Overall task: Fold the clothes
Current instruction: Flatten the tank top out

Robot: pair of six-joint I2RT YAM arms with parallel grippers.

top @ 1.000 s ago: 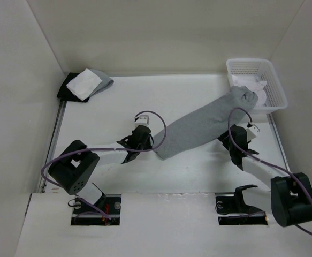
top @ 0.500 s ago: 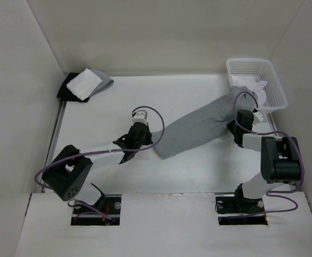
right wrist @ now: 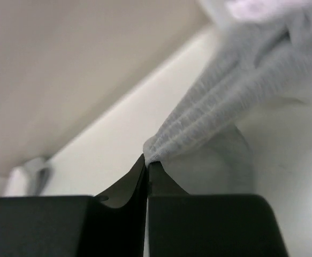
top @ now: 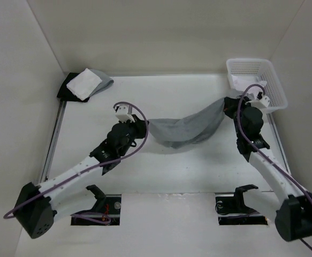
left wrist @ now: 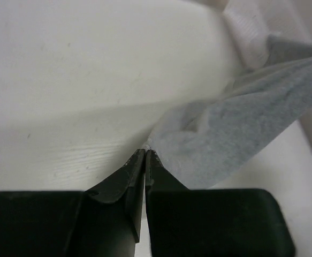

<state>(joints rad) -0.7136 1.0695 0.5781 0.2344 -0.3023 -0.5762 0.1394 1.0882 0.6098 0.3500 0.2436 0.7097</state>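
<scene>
Over the table's (top: 188, 174) far half, my left gripper (left wrist: 145, 153) and right gripper (right wrist: 146, 161) each pinch an end of the sagging grey garment (top: 188, 127); next I'd spread it flat for folding.

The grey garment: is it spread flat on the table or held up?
Held up. The left claw and right claw each pinch one end; the grey garment sags between them.

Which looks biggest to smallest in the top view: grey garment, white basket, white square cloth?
1-2. grey garment and white basket: too close to rank; garment longer, basket broader, garment bunched and lifted.
3. white square cloth: clearly smallest.
</scene>
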